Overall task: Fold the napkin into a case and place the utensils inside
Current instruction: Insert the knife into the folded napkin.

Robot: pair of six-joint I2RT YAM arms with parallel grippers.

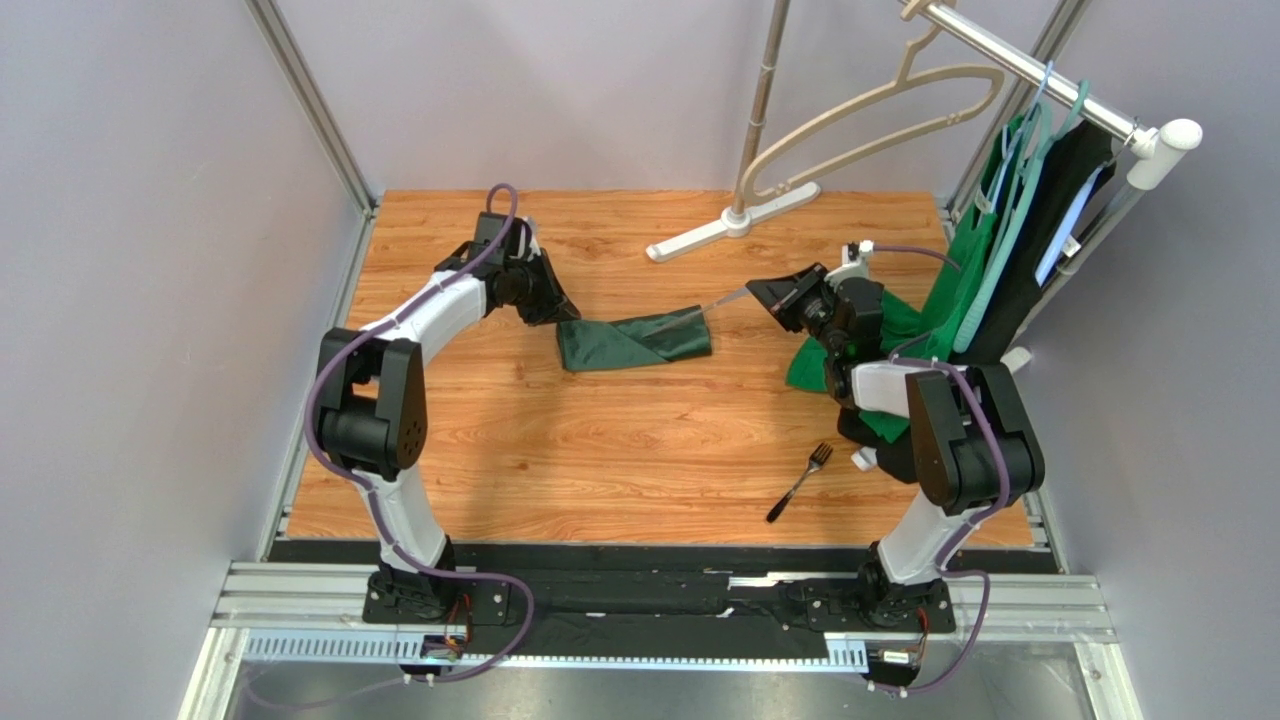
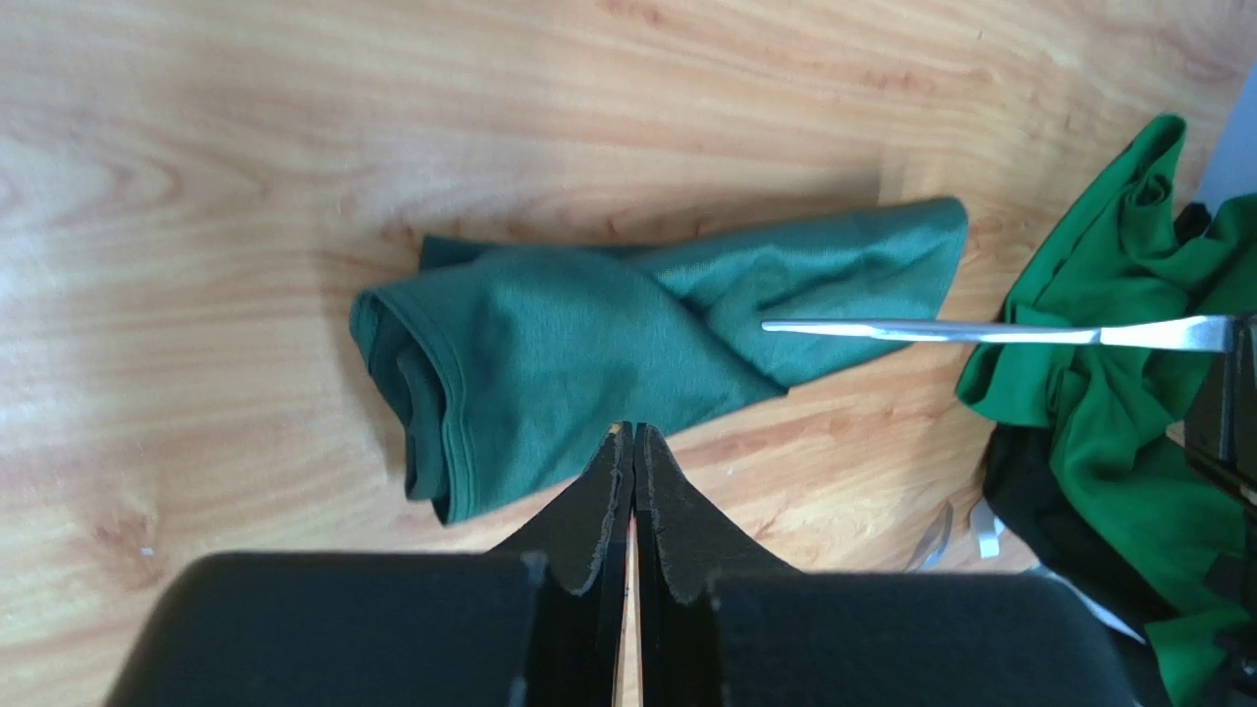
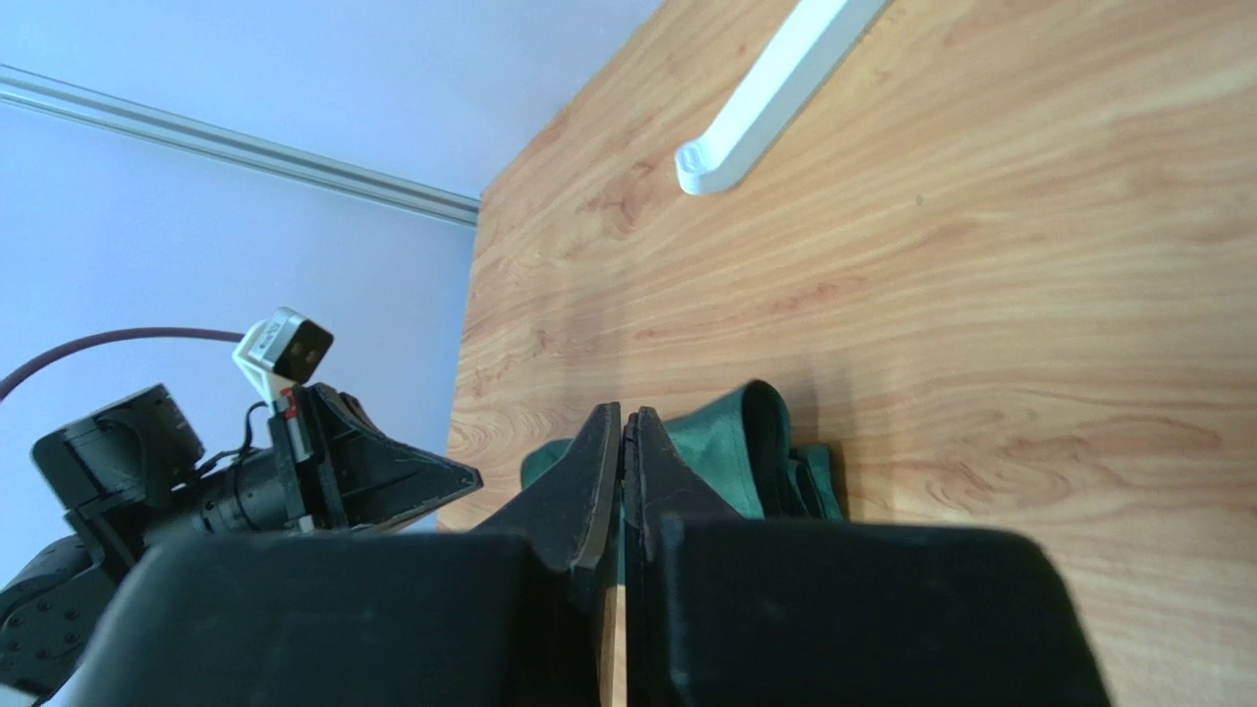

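The napkin (image 1: 639, 339) is laid lengthwise left-right between the closed left hand (image 2: 633, 449) and a utensil (image 2: 974, 332), pointed at it, clamped in the right hand (image 3: 623, 430).

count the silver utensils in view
2. A fork lies on the table by the right arm; a slim silver piece is held in the right fingers, tip over the napkin.

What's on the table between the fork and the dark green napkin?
Nothing, just bare wooden table. The top view shows the fork lying apart from the napkin, with only wood between them.
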